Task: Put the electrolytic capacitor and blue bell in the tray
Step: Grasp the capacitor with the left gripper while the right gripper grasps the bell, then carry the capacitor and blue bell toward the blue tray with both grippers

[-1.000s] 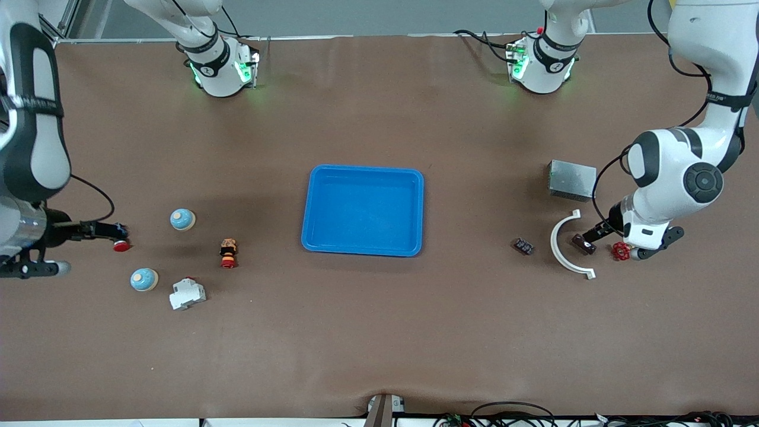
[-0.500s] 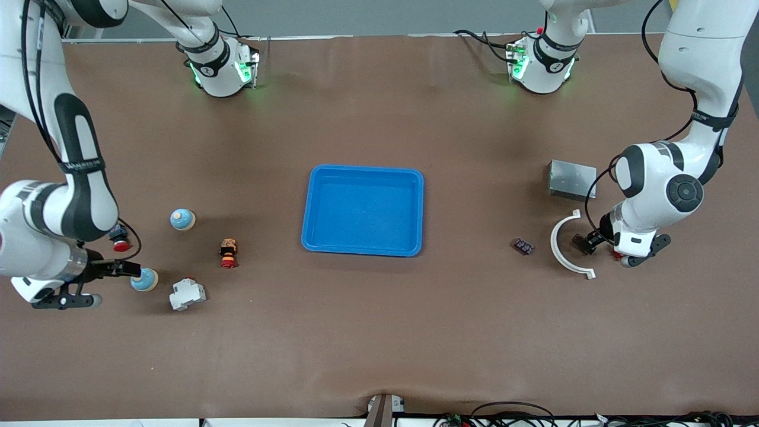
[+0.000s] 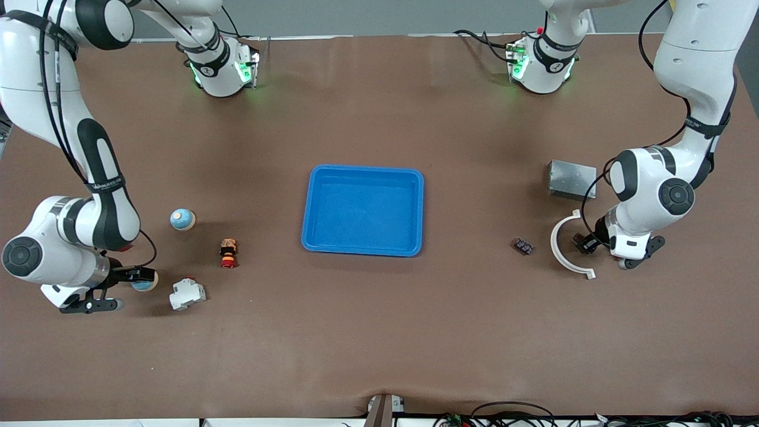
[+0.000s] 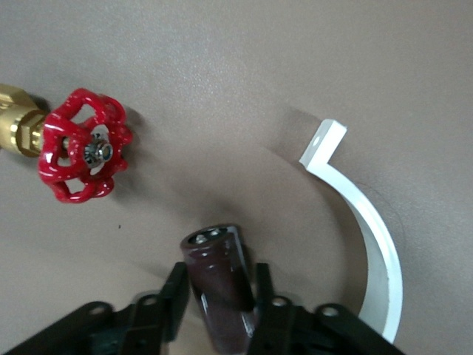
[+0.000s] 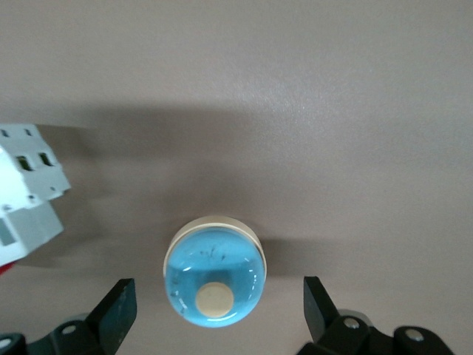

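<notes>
The bright-blue tray (image 3: pixel 363 210) lies at the table's middle with nothing in it. At the left arm's end, my left gripper (image 3: pixel 583 243) (image 4: pixel 219 285) is down at the table, shut on the dark maroon electrolytic capacitor (image 4: pixel 216 274), a finger pressing each side. At the right arm's end, my right gripper (image 3: pixel 142 277) (image 5: pixel 219 296) is lowered over a blue bell (image 5: pixel 214 275) (image 3: pixel 144 286). It is open, with a finger well clear of the bell on each side. A second blue bell (image 3: pixel 182 219) stands farther from the front camera.
A red-handled brass valve (image 4: pixel 85 144) and a white curved bracket (image 3: pixel 563 249) (image 4: pixel 369 229) flank the capacitor. A grey metal box (image 3: pixel 571 179) and a small dark part (image 3: pixel 523 246) lie nearby. A white circuit breaker (image 3: pixel 187 294) (image 5: pixel 26 192) sits beside the nearer bell, a red-and-black figurine (image 3: pixel 228 252) toward the tray.
My right arm swung from the red button to the bell nearer the front camera and came down over it. My left gripper closed on the capacitor.
</notes>
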Controlling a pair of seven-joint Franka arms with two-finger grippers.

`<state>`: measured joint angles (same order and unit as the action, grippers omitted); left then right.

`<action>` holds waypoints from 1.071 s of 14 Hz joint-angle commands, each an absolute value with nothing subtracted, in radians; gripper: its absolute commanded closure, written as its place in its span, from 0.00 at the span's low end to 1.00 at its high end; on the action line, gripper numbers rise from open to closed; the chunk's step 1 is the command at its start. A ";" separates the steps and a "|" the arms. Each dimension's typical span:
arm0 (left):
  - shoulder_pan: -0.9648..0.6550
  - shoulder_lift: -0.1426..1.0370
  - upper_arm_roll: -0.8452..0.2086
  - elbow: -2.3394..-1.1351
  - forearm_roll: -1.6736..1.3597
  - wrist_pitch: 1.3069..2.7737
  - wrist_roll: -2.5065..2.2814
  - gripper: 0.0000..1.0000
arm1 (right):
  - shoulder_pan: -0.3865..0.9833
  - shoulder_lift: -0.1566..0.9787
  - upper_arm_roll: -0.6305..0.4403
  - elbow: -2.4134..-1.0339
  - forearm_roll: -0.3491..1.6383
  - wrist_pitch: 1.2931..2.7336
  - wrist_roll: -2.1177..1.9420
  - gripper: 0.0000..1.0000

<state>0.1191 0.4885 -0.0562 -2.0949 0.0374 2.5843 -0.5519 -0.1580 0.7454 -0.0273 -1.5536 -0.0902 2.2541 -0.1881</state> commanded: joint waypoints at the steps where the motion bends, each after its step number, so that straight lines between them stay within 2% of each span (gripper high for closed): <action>1: 0.123 0.468 -0.063 -2.094 0.035 2.586 -0.569 1.00 | -0.176 0.776 -0.015 -1.529 -0.115 2.255 -0.187 0.00; 3: 0.120 0.414 -0.067 -2.094 0.035 2.548 -0.569 1.00 | -0.178 0.790 -0.014 -1.529 -0.109 2.255 -0.186 0.00; 6: 0.118 0.324 -0.124 -2.083 0.035 2.412 -0.616 1.00 | -0.179 0.799 -0.014 -1.529 -0.098 2.258 -0.184 0.00; 8: 0.118 0.278 -0.175 -2.082 0.035 2.358 -0.661 1.00 | -0.190 0.811 -0.014 -1.531 -0.097 2.319 -0.186 0.00; 9: 0.118 0.266 -0.205 -2.077 0.035 2.341 -0.696 1.00 | -0.198 0.818 -0.012 -1.532 -0.098 2.330 -0.186 0.14; 12: 0.117 0.264 -0.323 -2.060 0.035 2.329 -0.939 1.00 | -0.193 0.818 -0.012 -1.531 -0.097 2.324 -0.184 0.68; 13: 0.114 0.274 -0.369 -2.034 0.035 2.327 -1.038 1.00 | -0.192 0.816 -0.012 -1.531 -0.098 2.319 -0.189 0.81; 15: 0.089 0.300 -0.428 -1.999 0.038 2.327 -1.179 1.00 | -0.193 0.810 -0.008 -1.532 -0.098 2.310 -0.193 0.90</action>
<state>0.1045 0.2737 -0.3849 -2.0460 0.0370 2.3406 -1.0628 -0.1764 0.8008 -0.0262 -1.5480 -0.0929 2.3220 -0.1876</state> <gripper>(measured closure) 0.687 0.322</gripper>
